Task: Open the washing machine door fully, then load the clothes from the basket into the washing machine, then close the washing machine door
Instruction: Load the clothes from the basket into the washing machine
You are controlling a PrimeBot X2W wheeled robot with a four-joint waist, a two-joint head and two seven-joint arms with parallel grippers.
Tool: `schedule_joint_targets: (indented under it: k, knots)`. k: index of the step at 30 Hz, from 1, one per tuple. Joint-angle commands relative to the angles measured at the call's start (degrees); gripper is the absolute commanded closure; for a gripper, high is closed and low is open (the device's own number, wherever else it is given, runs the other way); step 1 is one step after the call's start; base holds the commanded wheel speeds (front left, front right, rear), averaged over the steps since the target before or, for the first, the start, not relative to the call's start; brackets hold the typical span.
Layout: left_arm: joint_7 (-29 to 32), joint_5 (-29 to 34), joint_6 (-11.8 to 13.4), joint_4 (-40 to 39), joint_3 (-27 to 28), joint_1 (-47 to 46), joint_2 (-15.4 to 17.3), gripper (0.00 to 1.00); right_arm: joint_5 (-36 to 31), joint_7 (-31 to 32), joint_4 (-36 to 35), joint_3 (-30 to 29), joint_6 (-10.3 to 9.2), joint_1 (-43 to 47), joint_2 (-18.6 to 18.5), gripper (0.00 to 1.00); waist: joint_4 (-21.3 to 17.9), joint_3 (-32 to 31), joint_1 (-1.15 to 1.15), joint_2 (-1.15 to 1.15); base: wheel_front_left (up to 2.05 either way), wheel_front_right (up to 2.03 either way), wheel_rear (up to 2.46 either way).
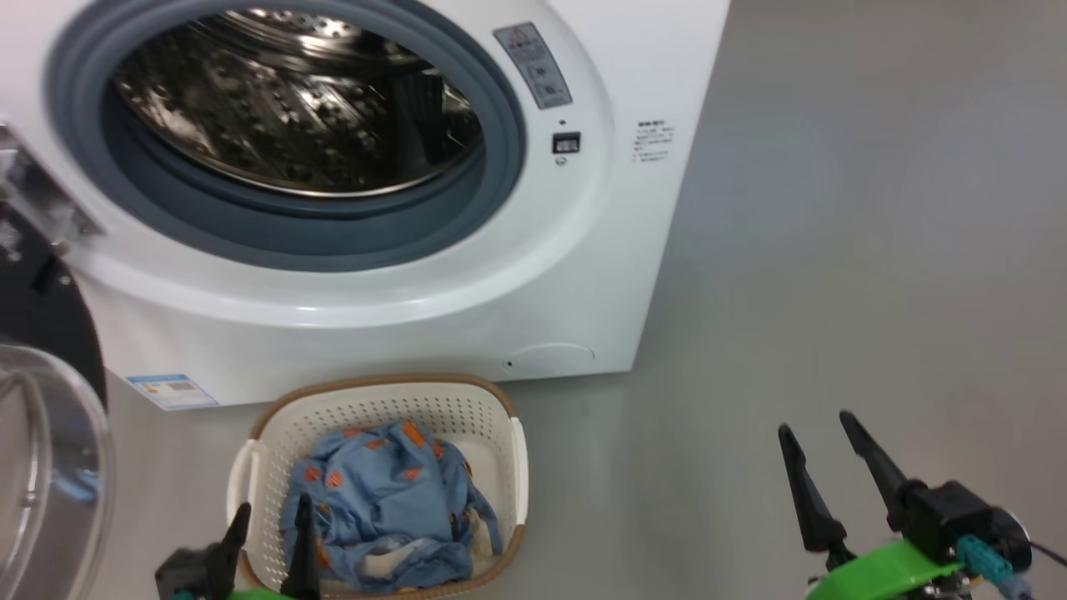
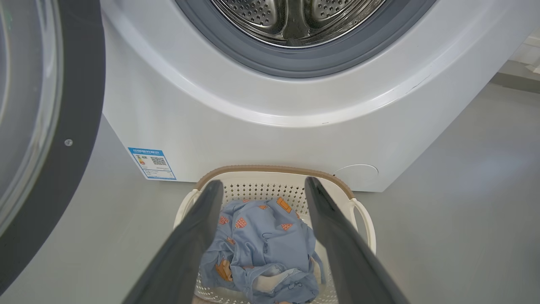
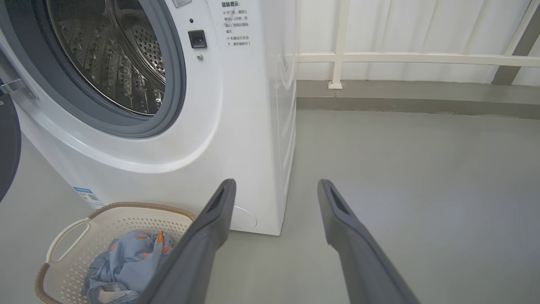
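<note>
Facing washing machine (image 1: 433,329) with blue QR label (image 2: 152,163) and Chinese notice (image 3: 236,23): left gripper (image 2: 263,181), right gripper (image 3: 276,182), both spread.

Left gripper (image 1: 273,508): lower left of the head view, low in frame. Two dark fingers (image 2: 198,236), tapered, pointing up and spread wide; empty.

Right gripper (image 1: 815,423): lower right, well apart from the left one, leaning slightly leftward. Its fingers likewise parted wide and empty, mounted on a black wrist block (image 1: 950,508) above a green bracket (image 1: 884,571) with a teal connector (image 1: 984,560).
</note>
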Motion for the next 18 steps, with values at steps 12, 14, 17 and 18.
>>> schedule_joint_targets:
  k: [12, 14, 17, 18]
  knots:
    - [3.38, -0.76, -0.92, 9.91, 1.73, -13.76, 3.81, 0.00, 0.63, -0.68, -5.08, 4.71, 0.09, -9.51, 0.92, 0.00, -9.26, 12.94, 0.00, 0.00, 0.00, 0.00, 0.00]
    - [3.72, -1.09, -1.31, 12.08, 1.71, -15.48, 4.23, 0.00, 0.84, -0.68, -5.37, 5.08, 0.09, -10.38, 1.00, 0.00, -10.04, 14.24, 0.00, 0.00, 0.00, 0.00, 0.00]
    - [4.67, -2.17, -1.78, 14.63, 2.17, -17.18, 4.43, 0.00, 0.97, -0.68, -5.49, 5.41, 0.09, -11.16, 1.05, 0.00, -10.77, 15.42, 0.00, 0.00, 0.00, 0.00, 0.00]
    - [4.99, -2.36, -1.84, 16.98, 2.30, -18.83, 5.05, 0.00, 0.95, -0.68, -5.59, 5.67, 0.09, -11.83, 1.08, 0.00, -11.48, 16.52, 0.00, 0.00, 0.00, 0.00, 0.00]
